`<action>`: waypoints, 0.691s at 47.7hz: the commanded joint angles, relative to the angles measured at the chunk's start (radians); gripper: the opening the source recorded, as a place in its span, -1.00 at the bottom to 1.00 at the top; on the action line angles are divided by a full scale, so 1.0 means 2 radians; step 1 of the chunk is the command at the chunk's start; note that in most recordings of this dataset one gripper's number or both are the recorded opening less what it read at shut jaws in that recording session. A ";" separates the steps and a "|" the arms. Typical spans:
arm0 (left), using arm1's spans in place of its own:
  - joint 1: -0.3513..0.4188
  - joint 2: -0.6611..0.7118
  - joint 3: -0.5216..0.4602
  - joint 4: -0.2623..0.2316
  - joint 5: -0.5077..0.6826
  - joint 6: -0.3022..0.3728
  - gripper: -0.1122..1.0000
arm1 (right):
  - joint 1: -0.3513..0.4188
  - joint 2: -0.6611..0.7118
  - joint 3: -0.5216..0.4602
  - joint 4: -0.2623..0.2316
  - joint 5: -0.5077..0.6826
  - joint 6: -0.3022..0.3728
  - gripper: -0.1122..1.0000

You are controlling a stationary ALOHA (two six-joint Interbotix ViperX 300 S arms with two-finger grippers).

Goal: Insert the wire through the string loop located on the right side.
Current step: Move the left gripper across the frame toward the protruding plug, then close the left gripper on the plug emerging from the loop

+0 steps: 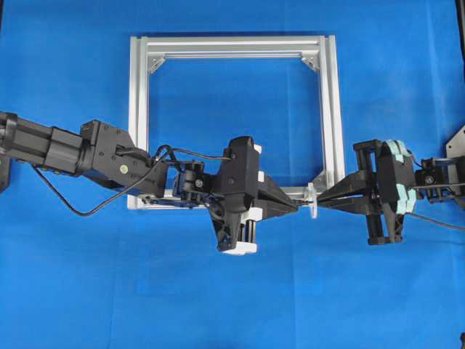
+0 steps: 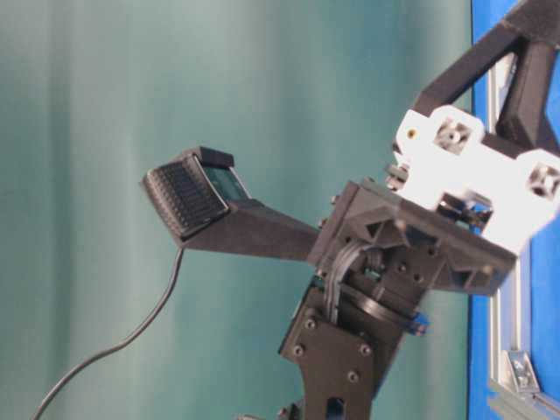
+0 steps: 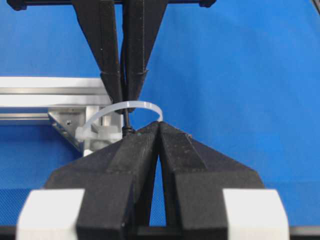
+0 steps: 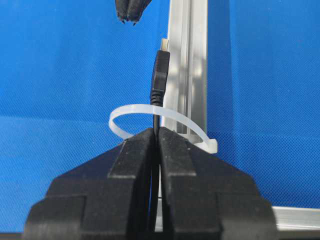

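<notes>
Right hand [image 4: 155, 132] clamped shut on thin black wire [image 4: 159, 82], plug already poking up through whitish translucent string loop [image 4: 150, 112] by silver aluminium frame [image 4: 192, 70], steadying it; farther off, left hand [image 4: 129, 17] shut, apparently empty

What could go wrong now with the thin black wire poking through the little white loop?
1. Only the plug end of the thin black wire is through the whitish translucent string loop. If the right gripper lets go too soon, it may slip back out.
2. The left gripper is shut and holds nothing. Unless it opens first, it might bump the plug instead of grabbing it.
</notes>
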 commanded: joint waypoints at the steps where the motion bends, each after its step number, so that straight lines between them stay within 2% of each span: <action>1: 0.001 -0.009 -0.006 0.002 -0.002 0.001 -0.79 | -0.002 -0.003 -0.007 0.002 -0.005 -0.001 -0.85; 5: 0.001 -0.009 -0.006 0.002 -0.002 0.002 -0.75 | -0.001 -0.004 -0.007 0.001 -0.005 -0.001 -0.85; 7: 0.001 -0.008 -0.007 0.002 -0.002 0.002 -0.63 | -0.001 -0.004 -0.007 0.001 -0.005 -0.001 -0.85; 11: 0.001 -0.008 -0.008 0.002 -0.002 0.002 -0.26 | -0.001 -0.003 -0.007 0.001 -0.005 -0.001 -0.85; 17: 0.003 -0.008 -0.008 0.002 -0.002 0.002 0.45 | -0.001 -0.003 -0.007 0.001 -0.005 -0.001 -0.85; 21: 0.004 -0.008 -0.009 0.002 -0.002 0.002 0.77 | -0.002 -0.004 -0.007 0.001 -0.005 -0.001 -0.85; 23: 0.004 -0.008 -0.009 0.002 -0.002 0.001 0.82 | -0.001 -0.004 -0.007 0.001 -0.005 -0.001 -0.85; 33: 0.006 -0.008 -0.009 0.002 -0.002 0.001 0.78 | -0.001 -0.003 -0.007 0.001 -0.005 -0.001 -0.85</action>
